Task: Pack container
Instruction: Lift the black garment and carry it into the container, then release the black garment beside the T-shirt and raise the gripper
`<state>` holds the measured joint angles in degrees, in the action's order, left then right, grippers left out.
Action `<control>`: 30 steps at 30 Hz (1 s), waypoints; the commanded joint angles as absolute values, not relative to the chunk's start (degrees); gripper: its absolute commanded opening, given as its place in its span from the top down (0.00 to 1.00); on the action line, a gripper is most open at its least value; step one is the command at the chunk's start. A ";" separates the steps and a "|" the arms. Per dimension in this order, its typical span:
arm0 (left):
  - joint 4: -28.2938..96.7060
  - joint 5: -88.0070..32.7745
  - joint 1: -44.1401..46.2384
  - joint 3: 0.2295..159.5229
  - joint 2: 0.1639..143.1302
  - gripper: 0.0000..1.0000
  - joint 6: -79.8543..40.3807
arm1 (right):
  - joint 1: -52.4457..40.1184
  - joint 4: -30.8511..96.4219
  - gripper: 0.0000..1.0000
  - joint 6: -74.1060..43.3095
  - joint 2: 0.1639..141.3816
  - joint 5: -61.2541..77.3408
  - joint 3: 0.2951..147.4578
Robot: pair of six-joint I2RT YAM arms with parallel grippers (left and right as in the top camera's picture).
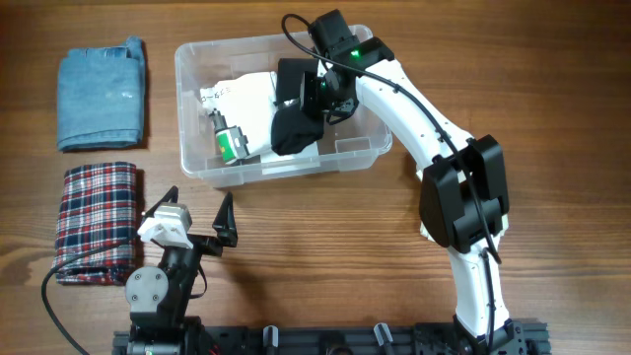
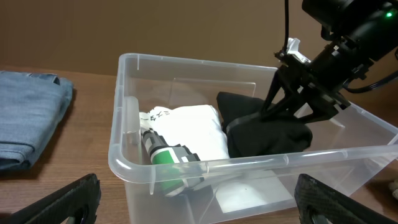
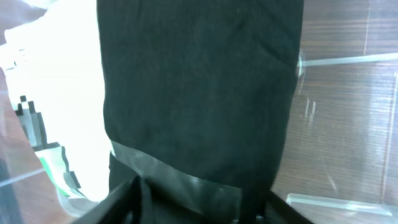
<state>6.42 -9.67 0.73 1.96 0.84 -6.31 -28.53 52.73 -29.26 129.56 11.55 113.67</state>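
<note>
The container (image 1: pixel 180 99) sits at the back-middle of the table (image 1: pixel 325 256), long side facing the robot. Inside it, a white cloth (image 1: pixel 246 99) with a green and black pixel print lies on the left and a black cloth (image 1: pixel 293 133) is bunched up on the right.

The right gripper (image 2: pixel 297 109) is down in the bin with its jaws about half open over the black cloth. It doesn't look clamped on it, as far as I can see.

Main risk imo: a finger snags a loose fold, so lifting drags the black cloth back over the rim. A knock on the thin wall could also shove the whole light bin sideways.

Two more folded pieces wait to the left, denim (image 1: pixel 102 94) and plaid (image 1: pixel 94 222). The floor space is mostly taken, so they'll have to stack, and a lumpy pile could spill over.

The left gripper (image 1: pixel 200 202) sits near the front edge beside the plaid, wide open and empty.

Materials: the bin is clear, glossy hard plastic with rounded corners. The cloths are soft and floppy, the black one matte and the denim stiffer looking. The table is wood grain.
</note>
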 commanded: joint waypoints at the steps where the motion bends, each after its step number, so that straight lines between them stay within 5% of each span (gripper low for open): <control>1: 6.55 -9.34 0.36 1.76 0.54 0.00 -6.63 | -28.45 52.29 0.40 -28.25 130.30 11.88 113.97; 18: 6.55 -9.34 0.36 1.76 0.54 0.00 -6.63 | -28.38 50.22 0.40 -5.98 130.26 6.55 114.08; 30: 6.55 -9.34 0.36 1.76 0.54 0.00 -6.63 | -28.38 50.39 0.34 -5.96 128.22 0.56 115.92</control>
<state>6.42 -9.67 0.73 1.96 0.84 -6.31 -28.51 50.61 -7.40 129.56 4.80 113.69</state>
